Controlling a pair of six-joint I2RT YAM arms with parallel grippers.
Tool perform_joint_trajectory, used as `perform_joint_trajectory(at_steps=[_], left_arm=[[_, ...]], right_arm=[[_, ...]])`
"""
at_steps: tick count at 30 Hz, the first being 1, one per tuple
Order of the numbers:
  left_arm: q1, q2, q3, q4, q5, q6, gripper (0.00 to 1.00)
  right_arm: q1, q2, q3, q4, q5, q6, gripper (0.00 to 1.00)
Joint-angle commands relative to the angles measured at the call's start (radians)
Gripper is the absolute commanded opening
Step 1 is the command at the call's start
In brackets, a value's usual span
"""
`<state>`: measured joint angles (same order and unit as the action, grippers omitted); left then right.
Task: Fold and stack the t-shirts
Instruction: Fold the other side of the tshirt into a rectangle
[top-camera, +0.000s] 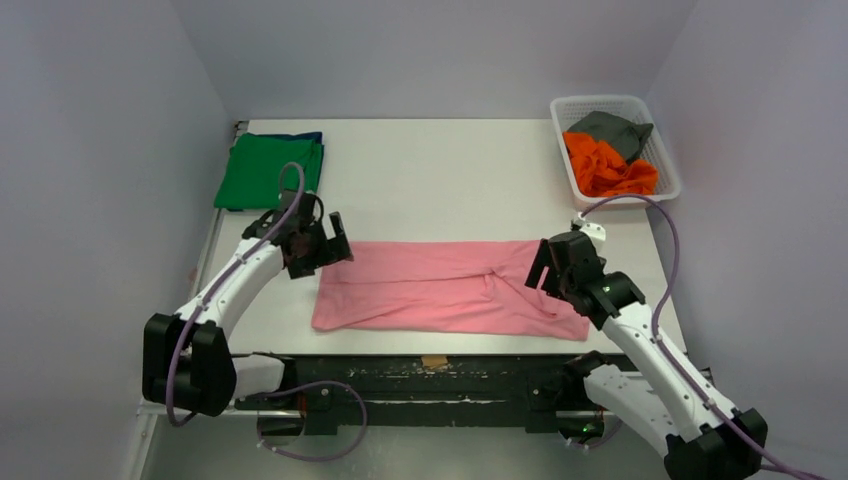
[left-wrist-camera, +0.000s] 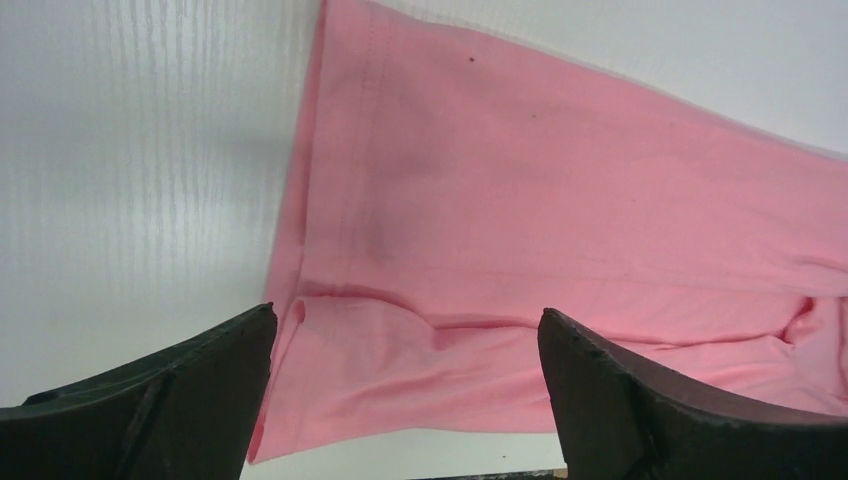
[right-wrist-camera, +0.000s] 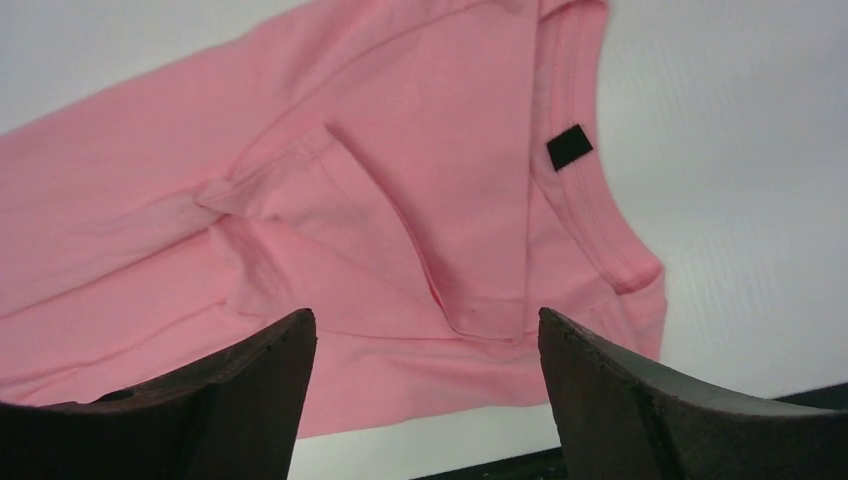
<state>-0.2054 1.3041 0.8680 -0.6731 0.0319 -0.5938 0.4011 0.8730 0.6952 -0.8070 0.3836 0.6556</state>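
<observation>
The light pink t-shirt (top-camera: 440, 285) lies flat on the white table (top-camera: 440, 180), folded lengthwise into a long strip. My left gripper (top-camera: 322, 250) is open and empty above its left end, the hem (left-wrist-camera: 330, 200). My right gripper (top-camera: 550, 270) is open and empty above its right end, where the collar (right-wrist-camera: 585, 190) with a black tag (right-wrist-camera: 569, 147) shows. A folded green t-shirt (top-camera: 265, 170) lies on a dark blue one (top-camera: 305, 138) at the far left. An orange t-shirt (top-camera: 605, 165) and a grey one (top-camera: 612, 130) lie in the basket.
The white mesh basket (top-camera: 668, 165) stands at the table's far right corner. The table's dark front edge (top-camera: 430, 365) runs just below the pink shirt. Grey walls close in the left, back and right sides.
</observation>
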Motion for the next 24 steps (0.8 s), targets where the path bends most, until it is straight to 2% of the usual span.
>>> perform_joint_trajectory(at_steps=[1,3,6,9,14,20,24], left_arm=[[-0.006,-0.075,0.06,0.015,0.049,-0.015,1.0],[-0.01,-0.058,0.07,0.041,0.103,-0.014,1.0],[-0.011,-0.007,0.081,0.068,0.13,-0.019,1.0],[-0.011,0.044,0.088,0.088,0.151,-0.021,1.0],[-0.011,0.09,0.067,0.12,0.156,-0.023,1.0],[-0.01,0.123,0.05,0.124,0.131,-0.027,1.0],[-0.011,0.13,0.045,0.128,0.127,-0.029,1.0]], right_arm=[[0.004,-0.068,-0.02,0.186,-0.101,-0.001,0.8],[0.002,-0.02,-0.024,0.29,-0.133,-0.023,0.82],[-0.025,0.139,-0.016,0.442,-0.142,-0.058,0.83],[-0.112,0.323,0.033,0.51,-0.259,-0.048,0.82],[-0.127,0.523,0.066,0.566,-0.365,-0.07,0.82],[-0.122,0.519,-0.009,0.587,-0.478,-0.071,0.82],[-0.113,0.436,-0.039,0.521,-0.44,-0.072,0.82]])
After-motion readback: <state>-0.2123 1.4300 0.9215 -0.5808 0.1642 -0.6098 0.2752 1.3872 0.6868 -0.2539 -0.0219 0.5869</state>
